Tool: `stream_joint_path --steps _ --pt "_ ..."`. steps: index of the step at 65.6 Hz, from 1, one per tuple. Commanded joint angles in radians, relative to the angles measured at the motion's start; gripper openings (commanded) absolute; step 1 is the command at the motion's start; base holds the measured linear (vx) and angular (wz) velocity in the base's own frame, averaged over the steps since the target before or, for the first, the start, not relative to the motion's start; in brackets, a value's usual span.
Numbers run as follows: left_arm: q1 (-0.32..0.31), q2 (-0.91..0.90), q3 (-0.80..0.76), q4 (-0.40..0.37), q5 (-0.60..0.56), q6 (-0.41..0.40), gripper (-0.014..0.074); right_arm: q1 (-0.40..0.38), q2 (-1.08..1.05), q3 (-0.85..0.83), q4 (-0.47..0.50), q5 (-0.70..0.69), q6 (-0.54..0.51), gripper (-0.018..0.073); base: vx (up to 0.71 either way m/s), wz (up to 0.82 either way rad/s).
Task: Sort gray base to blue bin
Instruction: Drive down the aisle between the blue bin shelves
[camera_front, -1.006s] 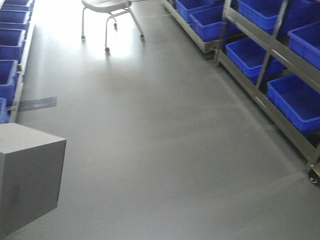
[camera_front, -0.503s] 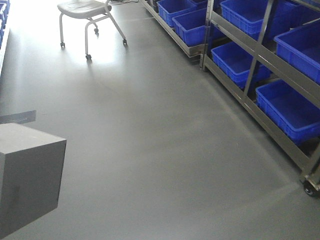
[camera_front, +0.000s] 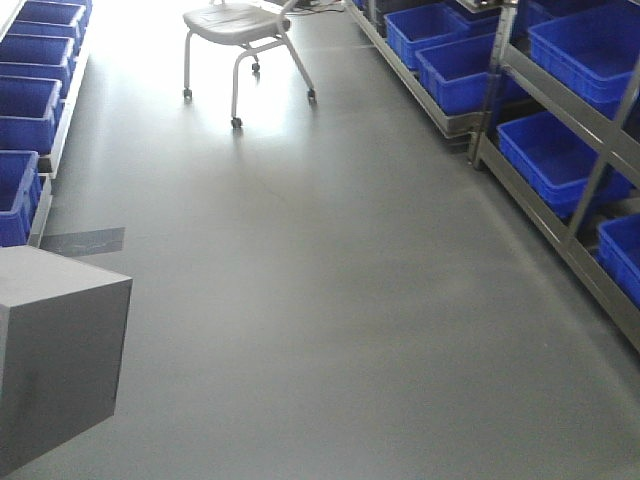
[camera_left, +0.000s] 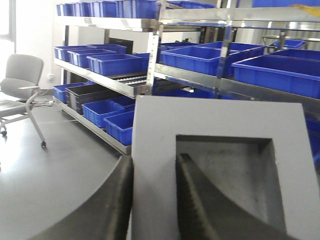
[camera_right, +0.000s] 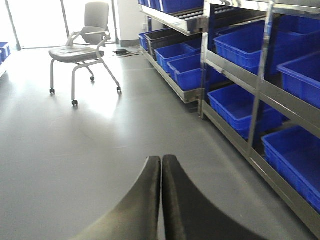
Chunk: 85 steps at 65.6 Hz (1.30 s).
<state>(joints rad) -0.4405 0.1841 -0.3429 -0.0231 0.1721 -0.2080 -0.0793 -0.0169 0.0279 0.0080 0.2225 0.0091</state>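
Over the last second the front view has swung. Half a second ago the racks (camera_left: 152, 65) filled much of its right side and the row of bins (camera_front: 25, 110) on the left had almost slipped out of view. Now that row lines the left edge again, the chair (camera_front: 240, 25) sits nearer the top middle, and the racks are pushed toward the right edge. I read this as the robot steering across the floor (camera_front: 330, 300), not as the arms working. The base (camera_front: 55, 350) has kept the same spot in the lower left corner of the front view throughout, so it is riding with the robot. The left wrist view shows how: the left hand (camera_left: 155, 165) grips the base, with one finger down inside the square recess and the other against the outside of the same wall, pinching it. The base hangs in the air, clear of the floor and not in any bin. The right hand (camera_right: 161, 160) is closed on nothing, its fingers pressed together, pointing along the floor beside the racks. The pick looks done and the drop is still to come. With so many bins in sight, I cannot tell which is the target. The next move probably calls for stopping beside one and bringing the left arm over its rim before letting go.
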Motion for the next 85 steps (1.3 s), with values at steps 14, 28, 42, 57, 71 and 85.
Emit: stream_joint_path --steps 14,28,42,57,71,85 --pt "-0.006 0.01 -0.028 -0.005 -0.109 -0.007 0.0004 0.0 0.003 0.001 -0.008 -0.075 -0.009 -0.0005 0.32 0.18" --pt "-0.006 0.01 -0.028 -0.005 -0.109 -0.007 0.0004 0.0 0.003 0.001 -0.008 -0.075 -0.009 -0.0005 0.33 0.06" --pt "-0.006 0.01 -0.028 -0.005 -0.109 -0.007 0.0004 0.0 0.003 0.001 -0.008 -0.075 -0.009 -0.0005 0.34 -0.06" --pt "-0.006 0.01 -0.028 -0.005 -0.109 -0.007 0.0004 0.0 0.003 0.001 -0.008 -0.075 -0.009 -0.0005 0.33 -0.13" --pt "-0.006 0.01 -0.028 -0.005 -0.109 -0.007 0.0004 0.0 0.003 0.001 -0.008 -0.075 -0.009 -0.0005 0.34 -0.03" --pt "-0.006 0.01 -0.028 -0.005 -0.109 -0.007 0.0004 0.0 0.003 0.001 -0.008 -0.075 -0.009 -0.0005 0.35 0.08"
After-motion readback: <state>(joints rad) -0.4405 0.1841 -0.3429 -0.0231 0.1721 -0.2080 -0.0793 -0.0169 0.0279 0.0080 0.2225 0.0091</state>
